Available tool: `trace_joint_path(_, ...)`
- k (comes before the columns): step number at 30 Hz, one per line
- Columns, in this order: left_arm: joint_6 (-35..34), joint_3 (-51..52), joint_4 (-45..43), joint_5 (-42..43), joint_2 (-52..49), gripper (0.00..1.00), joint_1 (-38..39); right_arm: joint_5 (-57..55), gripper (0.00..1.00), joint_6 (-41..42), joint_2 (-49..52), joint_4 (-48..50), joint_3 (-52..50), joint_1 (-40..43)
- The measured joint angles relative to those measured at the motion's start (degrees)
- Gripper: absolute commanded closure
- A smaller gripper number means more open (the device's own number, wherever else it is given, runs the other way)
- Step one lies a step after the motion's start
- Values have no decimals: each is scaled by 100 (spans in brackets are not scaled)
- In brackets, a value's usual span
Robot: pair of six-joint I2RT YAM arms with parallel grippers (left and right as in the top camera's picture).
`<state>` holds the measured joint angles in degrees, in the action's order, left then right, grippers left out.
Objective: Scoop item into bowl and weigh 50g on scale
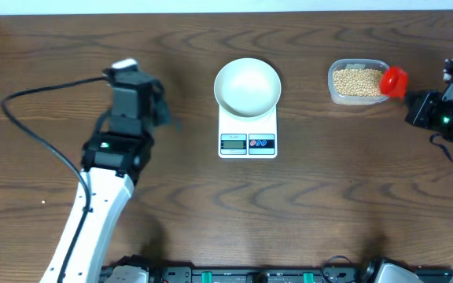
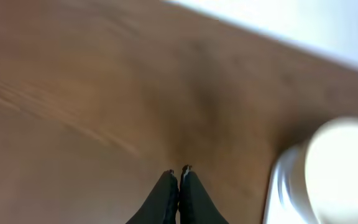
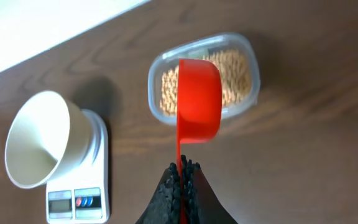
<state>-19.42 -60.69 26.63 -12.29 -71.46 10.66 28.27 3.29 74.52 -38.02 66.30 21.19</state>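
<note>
The white bowl stands empty on the white scale at the table's middle; both show in the right wrist view, bowl and scale. Beige beans fill a clear tub at the right, also in the right wrist view. My right gripper is shut on the handle of a red scoop, whose cup hangs over the tub's edge. My left gripper is shut and empty over bare wood, left of the scale.
A black cable loops through the air at the left of my left arm. The table's far edge meets a white surface.
</note>
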Motion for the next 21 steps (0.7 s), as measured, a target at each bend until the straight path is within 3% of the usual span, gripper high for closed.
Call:
trace_joint_path(7,2,4,-1429,-4,-138,93,-881,-46,99,76,9,898,7,0)
trace_joint_path(21,-2,4,-1720,297,-713,93,-949,-229,99,168,210,1003,7,0)
